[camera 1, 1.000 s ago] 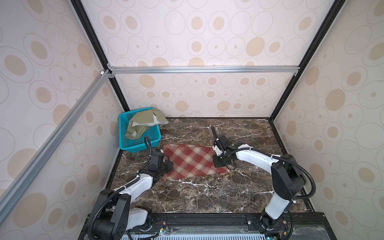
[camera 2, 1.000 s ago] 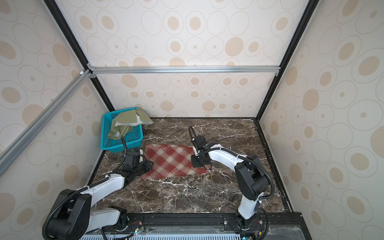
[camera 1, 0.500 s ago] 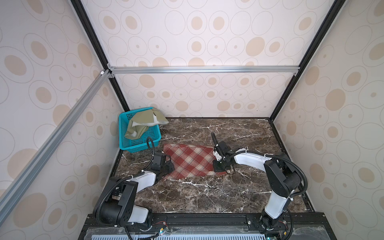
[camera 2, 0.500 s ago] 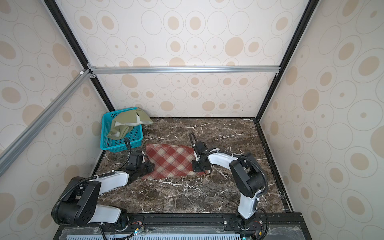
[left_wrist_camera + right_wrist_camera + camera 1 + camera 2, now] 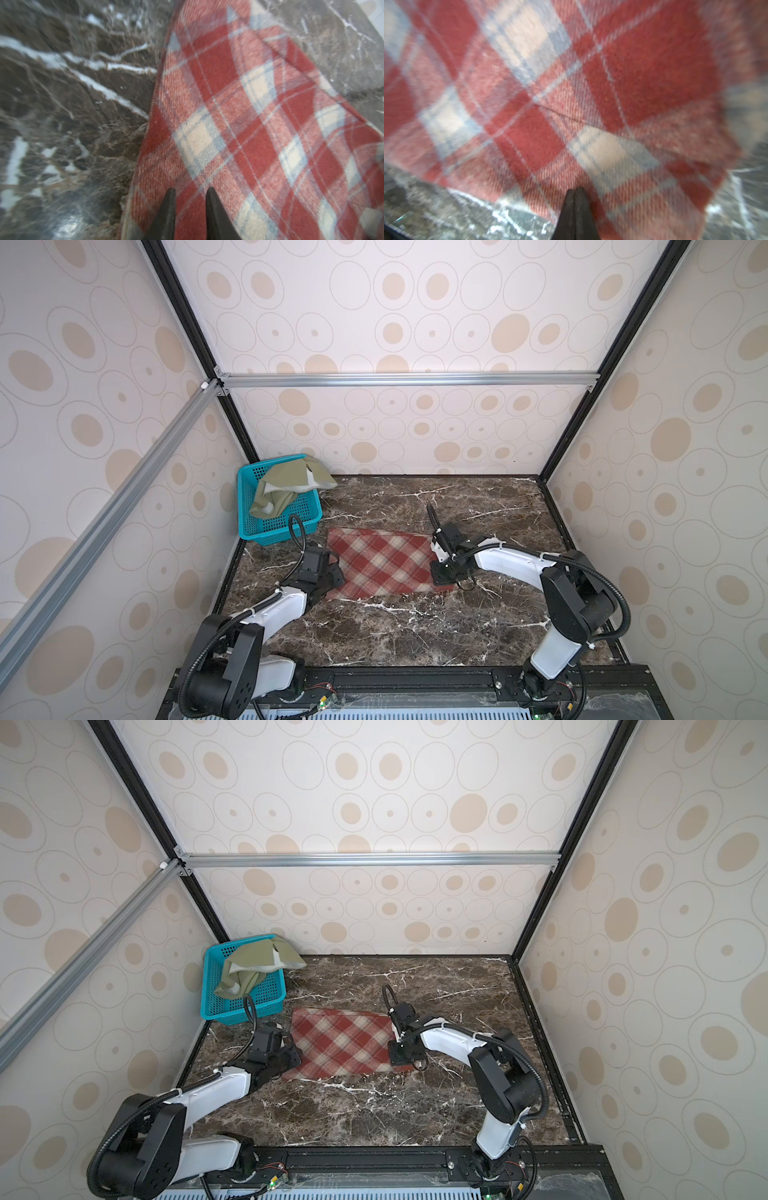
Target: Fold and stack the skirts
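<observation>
- The plaid skirt [image 5: 380, 564] lies spread on the marbled table [image 5: 415, 635], just in front of the teal basket [image 5: 274, 526]. The olive skirt [image 5: 286, 485] is heaped in that basket, with one flap hanging over its rim.
- The left gripper [image 5: 190, 190] sits at the plaid's near left corner. Its jaws are only a little apart with nothing in the gap, and to my eye it is hovering over the skirt's edge.
- The right gripper [image 5: 574, 190] is at the near right corner with its tips pressed fully together. I cannot tell whether any cloth is nipped between them.
- First worry: that right pinch may have caught only a few fibres, or nothing. Lifting both corners, once the left jaws have closed on the cloth, would then raise the left side alone, and the fold would go skew.
- Second worry: the plaid looks heavy and stiff, so a shallow grip may let it slide out halfway over.
- Third worry: the left arm's cable [image 5: 296, 531] loops close to the basket, and a wide swing could nudge it.
- Compared with a second ago, the right gripper has moved nearer the skirt's front edge and the left one has hardly shifted. The plaid's outline, the basket and the olive skirt look unchanged.
</observation>
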Robot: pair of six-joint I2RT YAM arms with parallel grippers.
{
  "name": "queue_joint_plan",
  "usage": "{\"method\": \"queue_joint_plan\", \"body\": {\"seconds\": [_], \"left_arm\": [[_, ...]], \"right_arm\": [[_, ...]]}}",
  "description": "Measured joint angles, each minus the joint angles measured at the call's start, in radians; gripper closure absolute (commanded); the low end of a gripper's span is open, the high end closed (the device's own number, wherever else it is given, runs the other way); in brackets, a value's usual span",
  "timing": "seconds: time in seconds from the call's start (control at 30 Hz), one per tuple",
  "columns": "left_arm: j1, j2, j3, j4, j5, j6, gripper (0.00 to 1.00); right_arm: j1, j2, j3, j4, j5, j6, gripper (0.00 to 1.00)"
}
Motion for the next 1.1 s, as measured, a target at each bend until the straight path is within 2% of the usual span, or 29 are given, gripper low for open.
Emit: {"method": "queue_joint_plan", "body": {"seconds": [0.13, 0.3, 0.47, 0.63, 0.87, 1.1], "left_arm": [[-0.006, -0.058, 0.055, -0.014, 0.007, 0.028, 0.72], [-0.045, -0.057, 0.094, 0.021, 0.055, 0.035, 0.72], [-0.124, 0.015, 0.094, 0.069, 0.089, 0.015, 0.72], [-0.238, 0.149, 0.156, 0.112, 0.108, 0.005, 0.74], [-0.378, 0.387, 0.382, 0.226, 0.147, -0.001, 0.75], [-0.457, 0.611, 0.549, 0.296, 0.2, -0.018, 0.76]], "right_arm": [[-0.063, -0.096, 0.015, -0.011, -0.046, 0.0, 0.91], [-0.167, -0.154, 0.008, -0.005, -0.092, -0.004, 0.86], [-0.257, -0.155, -0.076, 0.035, -0.174, 0.003, 0.7], [-0.36, -0.154, -0.151, 0.078, -0.266, 0.012, 0.53], [-0.388, -0.12, -0.169, 0.161, -0.342, 0.02, 0.47], [-0.407, -0.005, -0.169, 0.273, -0.384, 0.047, 0.47]]}}
